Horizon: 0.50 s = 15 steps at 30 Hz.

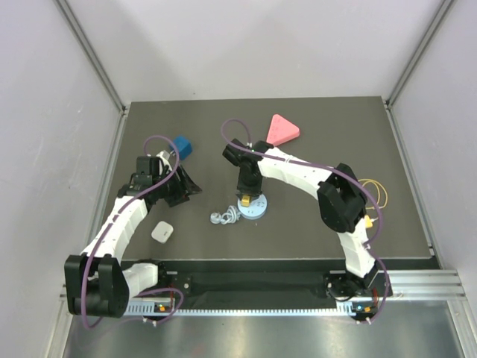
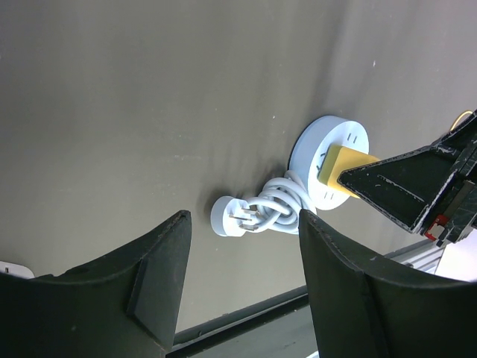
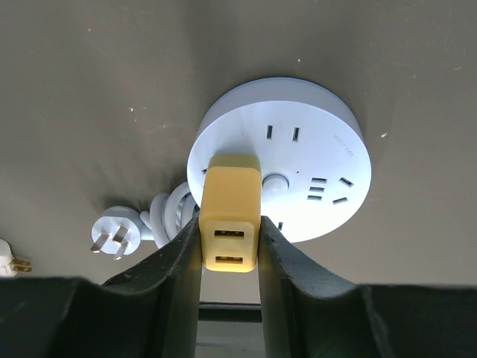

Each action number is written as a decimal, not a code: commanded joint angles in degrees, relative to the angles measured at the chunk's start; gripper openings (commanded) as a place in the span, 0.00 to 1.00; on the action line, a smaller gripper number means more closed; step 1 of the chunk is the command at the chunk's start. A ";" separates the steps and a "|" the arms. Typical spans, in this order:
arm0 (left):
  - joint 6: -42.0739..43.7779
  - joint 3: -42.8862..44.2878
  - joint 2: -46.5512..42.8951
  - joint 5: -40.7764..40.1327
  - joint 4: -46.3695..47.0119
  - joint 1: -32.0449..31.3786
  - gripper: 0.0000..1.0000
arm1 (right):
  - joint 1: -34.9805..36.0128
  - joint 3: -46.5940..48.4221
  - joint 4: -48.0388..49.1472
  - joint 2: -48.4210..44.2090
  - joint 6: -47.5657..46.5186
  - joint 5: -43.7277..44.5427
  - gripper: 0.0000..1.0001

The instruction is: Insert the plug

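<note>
A yellow plug (image 3: 231, 209) with two USB ports stands on the round white socket hub (image 3: 313, 149), its far end against the hub's face and its prongs hidden. My right gripper (image 3: 229, 233) is shut on the plug's two sides. In the top view the plug (image 1: 245, 199) and hub (image 1: 257, 209) sit mid-table under the right gripper (image 1: 246, 195). My left gripper (image 1: 186, 189) hangs open and empty to the left of the hub. Its wrist view shows the hub (image 2: 349, 138), the plug (image 2: 337, 168) and a right finger (image 2: 402, 186).
The hub's coiled white cord and its three-pin plug (image 1: 221, 218) lie just left of it. A small white adapter (image 1: 162, 232) lies near the front left. A blue block (image 1: 182, 146), a pink triangle (image 1: 282, 130) and a yellow band (image 1: 376, 192) lie farther off.
</note>
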 commanded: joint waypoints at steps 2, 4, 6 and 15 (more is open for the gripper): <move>-0.01 -0.07 -0.85 -0.11 0.94 0.21 0.64 | 2.40 -4.56 2.34 9.49 0.32 0.27 0.00; 0.07 -0.07 -0.85 -0.11 0.77 0.21 0.64 | 2.32 -4.04 1.90 10.02 0.23 0.26 0.00; 0.25 -0.16 -0.94 0.15 0.77 0.21 0.64 | 2.32 -3.86 1.81 10.73 0.23 0.18 0.00; 0.34 0.54 -0.85 0.25 -0.54 0.30 0.69 | 2.05 3.07 2.87 12.84 -1.09 -3.78 0.00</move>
